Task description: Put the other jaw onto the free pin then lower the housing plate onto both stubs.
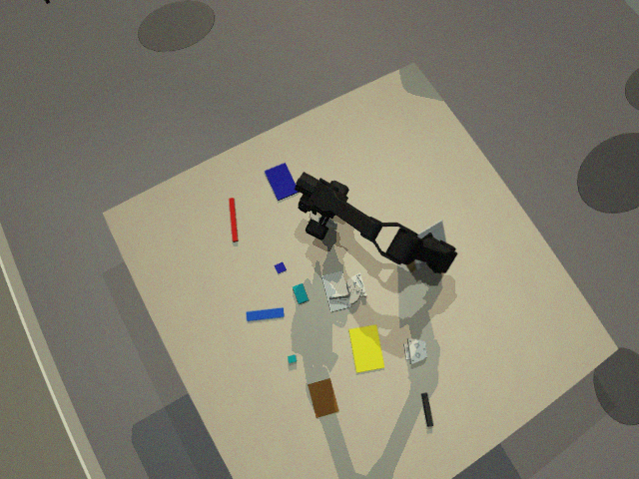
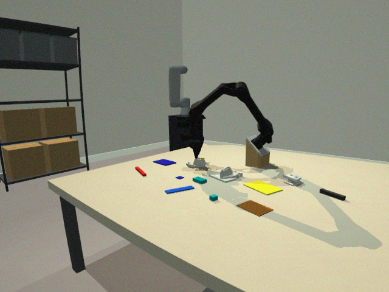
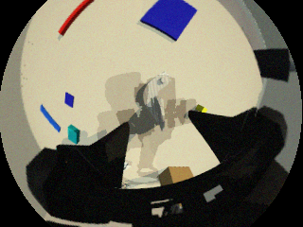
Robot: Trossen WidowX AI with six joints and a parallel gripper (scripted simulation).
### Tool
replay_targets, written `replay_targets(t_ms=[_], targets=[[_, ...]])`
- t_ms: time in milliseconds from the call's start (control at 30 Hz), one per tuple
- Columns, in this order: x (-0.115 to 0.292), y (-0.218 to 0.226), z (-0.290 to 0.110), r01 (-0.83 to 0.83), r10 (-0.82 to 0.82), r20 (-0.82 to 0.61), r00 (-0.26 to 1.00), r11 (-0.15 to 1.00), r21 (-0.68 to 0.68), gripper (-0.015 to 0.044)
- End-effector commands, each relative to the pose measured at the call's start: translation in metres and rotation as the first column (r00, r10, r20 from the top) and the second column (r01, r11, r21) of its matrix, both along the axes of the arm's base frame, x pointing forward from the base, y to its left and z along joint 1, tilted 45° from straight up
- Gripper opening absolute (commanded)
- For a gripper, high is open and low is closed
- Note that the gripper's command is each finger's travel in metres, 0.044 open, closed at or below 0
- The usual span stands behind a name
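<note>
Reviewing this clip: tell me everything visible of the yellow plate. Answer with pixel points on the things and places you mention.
The yellow plate (image 1: 366, 348) (image 2: 263, 187) is a thin, flat, plain rectangle with sharp corners, matte-looking; no holes or markings show. It lies flat on the table (image 1: 180, 232) (image 2: 125, 201), between the brown plate (image 1: 323, 397) (image 2: 254, 208) and the white base (image 1: 337, 303) (image 2: 223, 179). A shadow crosses one corner. Nothing else visibly touches it.

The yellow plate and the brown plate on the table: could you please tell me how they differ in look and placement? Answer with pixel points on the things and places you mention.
The yellow plate (image 1: 366, 348) (image 2: 263, 187) is bright, while the brown plate (image 1: 323, 397) (image 2: 254, 208) is dull. The yellow plate is larger than the brown one. The yellow plate lies nearer the arm's base than the brown one. Both are thin, rectangular and flat.
</note>
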State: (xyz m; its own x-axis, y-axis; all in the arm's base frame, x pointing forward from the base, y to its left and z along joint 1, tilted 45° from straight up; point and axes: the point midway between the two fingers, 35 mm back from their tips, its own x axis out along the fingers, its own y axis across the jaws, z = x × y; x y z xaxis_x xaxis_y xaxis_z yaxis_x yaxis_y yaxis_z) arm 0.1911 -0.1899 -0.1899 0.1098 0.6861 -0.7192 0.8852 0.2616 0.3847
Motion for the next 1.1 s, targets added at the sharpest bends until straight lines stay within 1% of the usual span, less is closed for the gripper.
replay_targets(t_ms=[0, 200, 1067], targets=[[0.001, 0.0, 0.0, 0.006, -0.006, 0.0, 1.0, 1.0, 0.002, 0.044], [0.001, 0.001, -0.002, 0.0, 0.0, 0.0, 1.0, 1.0, 0.0, 0.044], [0.008, 0.029, -0.033, 0.005, -0.005, 0.001, 1.0, 1.0, 0.002, 0.044]])
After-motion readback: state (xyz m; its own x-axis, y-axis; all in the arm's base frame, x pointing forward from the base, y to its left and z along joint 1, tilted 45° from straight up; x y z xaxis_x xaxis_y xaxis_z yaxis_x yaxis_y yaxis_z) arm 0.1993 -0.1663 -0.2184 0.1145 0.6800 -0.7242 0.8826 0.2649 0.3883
